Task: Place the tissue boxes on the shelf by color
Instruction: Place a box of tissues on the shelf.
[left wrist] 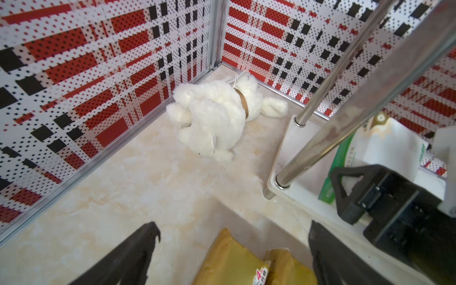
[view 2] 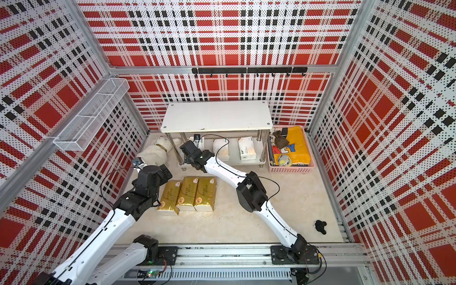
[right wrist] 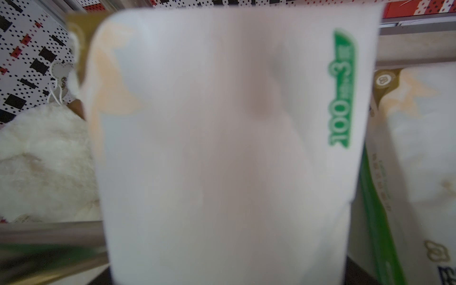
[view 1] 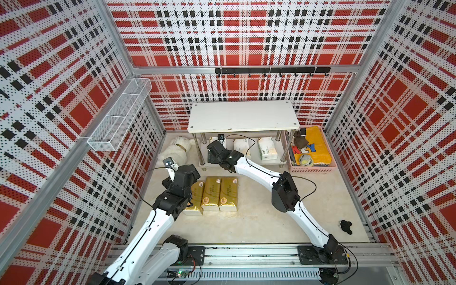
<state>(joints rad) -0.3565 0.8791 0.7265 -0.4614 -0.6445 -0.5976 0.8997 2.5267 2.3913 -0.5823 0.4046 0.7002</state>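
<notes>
Three gold tissue boxes (view 1: 228,195) (view 2: 188,193) lie side by side on the floor. My left gripper (left wrist: 233,234) hovers open over the far end of the leftmost one (left wrist: 229,261), touching nothing. The shelf (view 1: 243,116) (view 2: 217,116) stands at the back, its top board bare. Two white tissue boxes (view 1: 267,148) (view 2: 220,149) stand on its lower board. My right gripper (view 1: 216,146) reaches into the left end of that tier, shut on a third white tissue box (right wrist: 222,148) (left wrist: 385,148). That box fills the right wrist view and hides the jaws.
A white plush toy (view 1: 176,150) (left wrist: 214,116) lies in the back left corner beside the shelf's chrome legs (left wrist: 320,81). A pink crate (view 1: 312,167) of oddments stands right of the shelf. A wire basket (view 1: 118,116) hangs on the left wall. A small black object (view 1: 345,225) lies front right.
</notes>
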